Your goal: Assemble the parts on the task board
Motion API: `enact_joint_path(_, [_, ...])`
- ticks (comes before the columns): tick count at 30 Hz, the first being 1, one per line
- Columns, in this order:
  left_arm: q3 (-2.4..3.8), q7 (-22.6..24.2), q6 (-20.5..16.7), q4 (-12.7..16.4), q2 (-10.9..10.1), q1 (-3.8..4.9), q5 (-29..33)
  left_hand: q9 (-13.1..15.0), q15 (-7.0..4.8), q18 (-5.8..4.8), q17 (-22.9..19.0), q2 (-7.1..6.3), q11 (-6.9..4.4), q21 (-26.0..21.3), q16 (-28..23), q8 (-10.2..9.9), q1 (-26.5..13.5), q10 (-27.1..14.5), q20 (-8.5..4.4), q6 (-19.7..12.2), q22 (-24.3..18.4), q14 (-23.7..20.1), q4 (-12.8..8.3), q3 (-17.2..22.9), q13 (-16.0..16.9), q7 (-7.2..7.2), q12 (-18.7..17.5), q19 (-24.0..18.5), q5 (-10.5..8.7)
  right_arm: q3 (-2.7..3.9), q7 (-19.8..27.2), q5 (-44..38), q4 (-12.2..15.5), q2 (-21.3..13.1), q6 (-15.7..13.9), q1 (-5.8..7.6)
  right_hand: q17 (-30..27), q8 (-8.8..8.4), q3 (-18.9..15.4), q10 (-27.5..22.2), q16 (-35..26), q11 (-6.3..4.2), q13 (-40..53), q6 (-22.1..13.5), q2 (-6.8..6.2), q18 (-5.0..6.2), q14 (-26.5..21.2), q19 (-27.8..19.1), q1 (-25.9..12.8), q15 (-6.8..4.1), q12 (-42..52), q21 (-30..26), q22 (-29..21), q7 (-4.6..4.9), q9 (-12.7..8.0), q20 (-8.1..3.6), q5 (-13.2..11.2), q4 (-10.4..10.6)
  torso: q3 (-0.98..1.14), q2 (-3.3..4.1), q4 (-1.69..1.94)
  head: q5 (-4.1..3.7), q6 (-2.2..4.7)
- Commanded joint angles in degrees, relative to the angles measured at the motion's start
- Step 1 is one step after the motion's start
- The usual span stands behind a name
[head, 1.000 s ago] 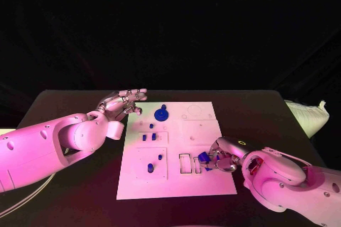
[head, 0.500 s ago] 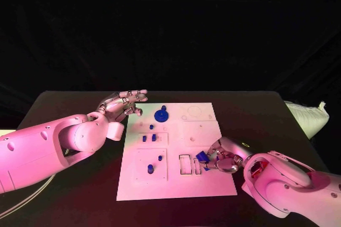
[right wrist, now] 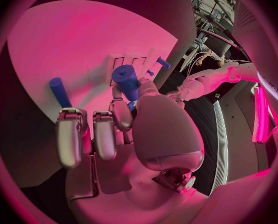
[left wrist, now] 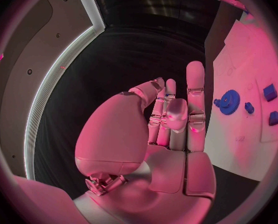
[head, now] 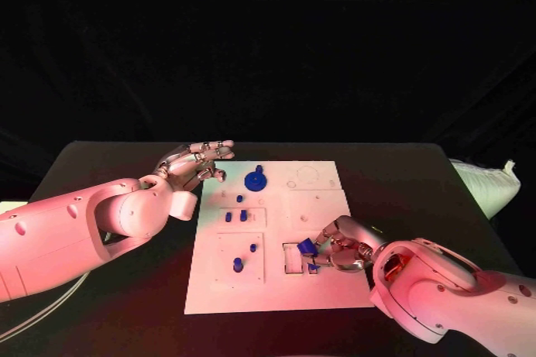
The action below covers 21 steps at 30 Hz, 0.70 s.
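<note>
Task board (head: 318, 287) lies flat in the middle of the black table (head: 101, 163), its long side running away from the robot, so that both arms can reach its recesses from either side. Several blue parts already occupy it: a gear (head: 255, 179) at the far end, two small pegs (head: 235, 216) in a square recess below it, and another peg (head: 237, 264) in the near-left recess.

Right robot hand (head: 341, 248) moves left, over the near-right part of the board, beside a pair of narrow rectangular slots (head: 293, 258). It grips a blue cylindrical part (right wrist: 126, 80) between the thumb and the fingertips; in the right wrist view the part stands out beyond the fingertips (right wrist: 121, 115), pointing toward the board. Judged from this grip, the part is held by one end so that the free end can enter a slot. The part is held beside the slots; whether it touches the board cannot be determined.

Left robot hand (head: 192, 165) hovers at the board's far-left corner, near the gear but apart from it. It holds nothing, with fingers (left wrist: 195, 92) extended and loosely apart, probably parked clear of the work area
</note>
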Motion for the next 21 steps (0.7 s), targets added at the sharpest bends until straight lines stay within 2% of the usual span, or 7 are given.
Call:
enact_joint_path(1, [0.03,0.2,1.1,0.2,0.1,0.02,0.2,0.1,-0.06,0.62,-0.1,0.08,-0.04,-0.2,-0.2,0.4,-0.5,-0.4,-0.05,0.1,-0.1,-0.3,0.0,-0.3,0.1,-0.12,0.2,-0.3,0.10,-0.01,-0.8,1.6,-0.2,0.7,2.0,-0.06,7.3,0.71,-0.9,0.6,0.4,-0.64,0.1,0.9,1.13,-0.96,4.7,2.5,-1.9,-0.56,-0.2,0.5,7.3,-0.48,0.5,-0.34,1.6,0.1,-0.02,-0.04,0.02,0.09,-0.12])
enact_joint_path(4, [0.03,0.2,1.1,0.2,0.1,0.02,0.2,0.1,-0.06,0.62,-0.1,0.08,-0.04,-0.2,-0.2,0.4,-0.5,-0.4,-0.05,0.1,-0.1,-0.3,0.0,-0.3,0.1,-0.12,0.2,-0.3,0.10,-0.01,-1.4,1.5,-0.3,1.4,2.0,-0.06,7.6,0.92,-1.5,0.8,0.5,-0.78,0.3,1.1,1.25,-1.02,4.8,2.7,-3.0,-0.68,-0.2,0.7,7.5,-0.62,0.8,-0.44,2.5,0.1,0.00,-0.01,-0.01,0.15,-0.10])
enact_joint_path(15, [0.03,0.2,1.1,0.3,0.0,0.02,0.2,0.0,-0.06,0.63,0.0,0.14,-0.06,-0.2,-0.2,0.4,-0.5,-0.5,-0.05,0.1,-0.1,-0.3,-0.1,-0.3,0.1,-0.14,0.3,-0.4,0.12,-0.01,-2.6,0.3,-0.5,2.8,3.7,-0.06,7.8,1.51,-2.3,1.1,0.7,-1.09,0.7,1.9,1.15,-1.05,4.8,2.7,-3.9,-0.93,-0.1,0.8,7.7,-1.03,1.4,-0.65,2.5,0.0,0.04,-0.01,-0.09,0.51,-0.20])
enact_joint_path(19, [0.03,0.2,1.1,0.3,0.0,0.02,0.2,0.0,-0.06,0.63,0.0,0.14,-0.06,-0.2,-0.2,0.4,-0.5,-0.5,-0.05,0.1,-0.1,-0.3,-0.1,-0.3,0.1,-0.14,0.3,-0.4,0.12,-0.01,-3.0,-0.6,-0.7,3.0,4.2,-0.06,7.8,1.90,-3.0,1.1,0.7,-1.33,0.5,2.5,1.41,-1.05,4.8,2.7,-5.1,-1.13,-0.7,0.8,7.7,-1.32,1.9,-0.82,1.4,0.1,0.05,0.00,-0.07,0.53,-0.23])
enact_joint_path(21, [0.03,0.2,1.1,0.3,0.0,0.02,0.2,0.0,-0.06,0.63,0.0,0.14,-0.06,-0.2,-0.2,0.4,-0.5,-0.5,-0.05,0.1,-0.1,-0.3,-0.1,-0.3,0.1,-0.14,0.3,-0.4,0.12,-0.01,-3.2,-1.0,-0.8,3.2,4.2,-0.05,7.8,2.04,-3.6,1.1,0.7,-1.44,0.4,2.6,1.50,-1.06,4.8,2.7,-6.0,-1.22,-1.1,0.8,7.7,-1.44,2.1,-0.92,-0.9,0.1,0.05,-0.03,-0.10,0.58,-0.24])
